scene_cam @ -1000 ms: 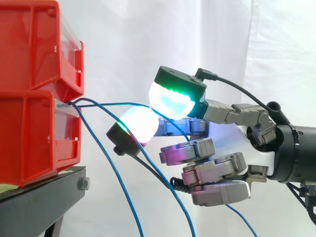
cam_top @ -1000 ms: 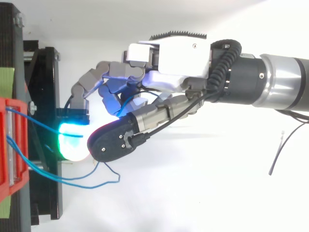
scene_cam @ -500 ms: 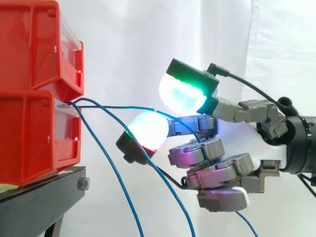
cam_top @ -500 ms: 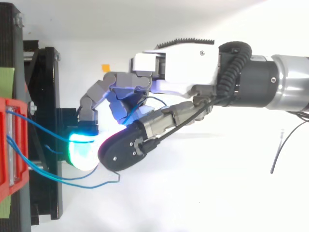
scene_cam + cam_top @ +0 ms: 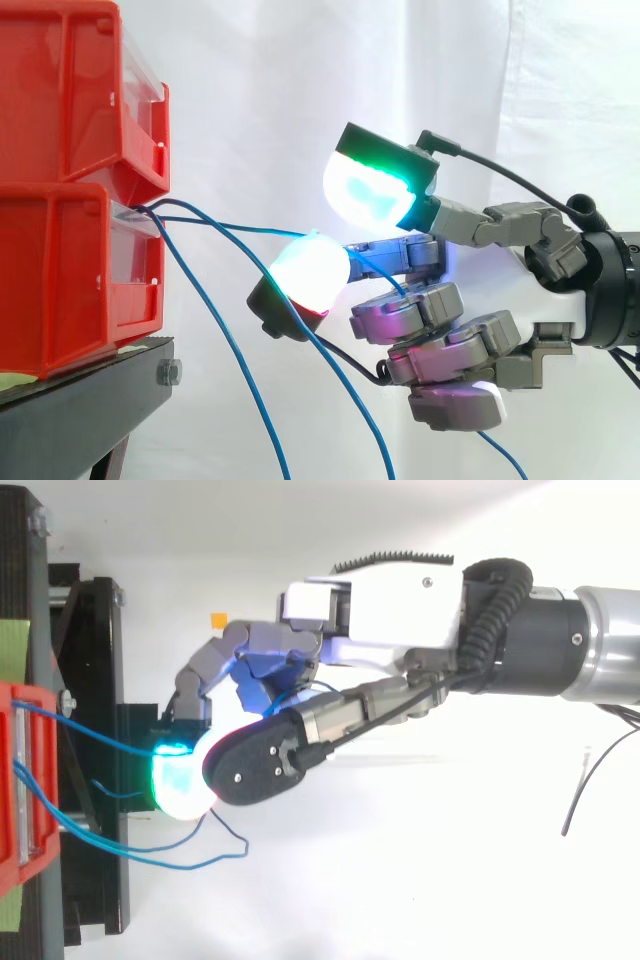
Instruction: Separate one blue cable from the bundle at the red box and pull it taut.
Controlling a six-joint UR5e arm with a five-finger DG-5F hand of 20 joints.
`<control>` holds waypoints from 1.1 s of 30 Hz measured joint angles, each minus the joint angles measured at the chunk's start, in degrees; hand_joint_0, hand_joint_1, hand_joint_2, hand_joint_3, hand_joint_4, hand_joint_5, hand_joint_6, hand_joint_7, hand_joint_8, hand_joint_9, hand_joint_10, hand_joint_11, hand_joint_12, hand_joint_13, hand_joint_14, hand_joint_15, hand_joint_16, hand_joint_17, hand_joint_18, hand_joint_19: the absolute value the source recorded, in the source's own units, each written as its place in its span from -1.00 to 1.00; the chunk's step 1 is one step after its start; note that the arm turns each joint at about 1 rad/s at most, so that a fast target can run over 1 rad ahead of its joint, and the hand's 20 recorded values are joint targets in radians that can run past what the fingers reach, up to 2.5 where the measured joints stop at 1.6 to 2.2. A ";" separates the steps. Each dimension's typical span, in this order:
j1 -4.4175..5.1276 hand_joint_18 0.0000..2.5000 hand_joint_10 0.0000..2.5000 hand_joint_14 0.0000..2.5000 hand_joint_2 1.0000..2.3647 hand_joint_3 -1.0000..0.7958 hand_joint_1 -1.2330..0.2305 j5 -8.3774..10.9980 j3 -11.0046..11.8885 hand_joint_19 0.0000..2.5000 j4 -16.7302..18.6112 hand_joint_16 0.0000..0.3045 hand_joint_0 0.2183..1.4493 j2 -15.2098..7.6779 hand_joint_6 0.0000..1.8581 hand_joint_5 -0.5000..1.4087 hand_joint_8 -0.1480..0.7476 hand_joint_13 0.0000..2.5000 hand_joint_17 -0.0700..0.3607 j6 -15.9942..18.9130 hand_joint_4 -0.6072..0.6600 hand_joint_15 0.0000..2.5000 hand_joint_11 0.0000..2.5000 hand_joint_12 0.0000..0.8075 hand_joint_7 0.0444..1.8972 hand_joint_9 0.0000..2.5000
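At the left, the lower red bin (image 5: pixel 70 270) is sitting on the black stand (image 5: pixel 90 390), and the bundle (image 5: pixel 150 211) is coming out of the slot just above its front wall. From there one blue cable (image 5: pixel 235 227) is running almost level to the right, its long axis pointing straight from the bin toward the hand (image 5: pixel 455 345). The other strands (image 5: pixel 226 358) are drooping steeply down past the stand. The level cable is lying across the top of the lower glowing fingertip (image 5: pixel 312 272), with the green-lit fingertip (image 5: pixel 370 190) standing above it and apart from it, and is then passing in behind the curled fingers. In the top view the two tips are overlapping over the cable (image 5: pixel 95 742). The hand is curling round the cable; how firmly it is gripping I cannot tell. Tautening is likely calling for travel rightward, directly away from the bin, along the cable's own line
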 measured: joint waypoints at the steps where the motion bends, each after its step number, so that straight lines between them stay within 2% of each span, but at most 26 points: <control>1: -0.05 0.03 1.00 1.00 -1.00 -0.44 0.07 0.63 0.00 -0.31 0.02 -0.62 -0.46 -0.06 -0.03 -0.69 0.03 -0.14 -0.07 0.46 0.08 -0.05 0.52 0.17 -0.26 -0.64; 7: -0.12 0.11 1.00 1.00 -1.00 -0.44 0.05 3.60 -0.01 -0.30 0.05 -0.59 -0.48 -0.33 -0.03 -0.70 0.08 -0.03 -0.01 2.18 0.09 -0.08 0.48 0.28 -0.26 -0.65; 9: -0.04 0.19 1.00 1.00 -1.00 -0.44 0.04 4.37 -0.01 -0.31 0.09 -0.58 -0.49 -0.39 -0.03 -0.69 0.08 0.03 0.00 2.20 0.10 -0.10 0.46 0.32 -0.27 -0.64; 13: 0.13 0.43 1.00 1.00 -1.00 -0.44 0.03 5.22 -0.05 -0.40 0.60 -0.52 -0.49 -1.04 -0.04 -0.69 0.11 0.13 0.08 2.00 0.13 -0.09 0.52 0.40 -0.26 -0.59; 18: 0.15 0.52 1.00 1.00 -1.00 -0.44 0.03 5.55 -0.04 -0.45 3.40 -0.52 -0.49 -2.69 -0.05 -0.68 0.15 0.20 0.09 2.04 0.13 -0.08 0.56 0.45 -0.25 -0.55; 19: 0.11 0.55 1.00 1.00 -1.00 -0.44 0.03 5.53 -0.04 -0.47 4.11 0.46 -0.49 -2.92 -0.05 -0.68 0.14 0.21 0.10 2.05 0.14 -0.07 0.56 0.46 -0.24 -0.54; 24: -0.13 0.57 1.00 1.00 -1.00 -0.44 0.03 5.17 -0.03 -0.46 6.35 0.46 -0.48 -3.39 -0.05 -0.68 0.15 0.23 0.10 2.09 0.14 -0.07 0.59 0.46 -0.24 -0.52; 33: -0.28 0.58 1.00 1.00 -1.00 -0.44 0.01 2.94 -0.02 -0.45 6.55 0.47 -0.47 -3.34 -0.05 -0.68 0.13 0.23 0.10 2.23 0.14 -0.08 0.61 0.45 -0.23 -0.50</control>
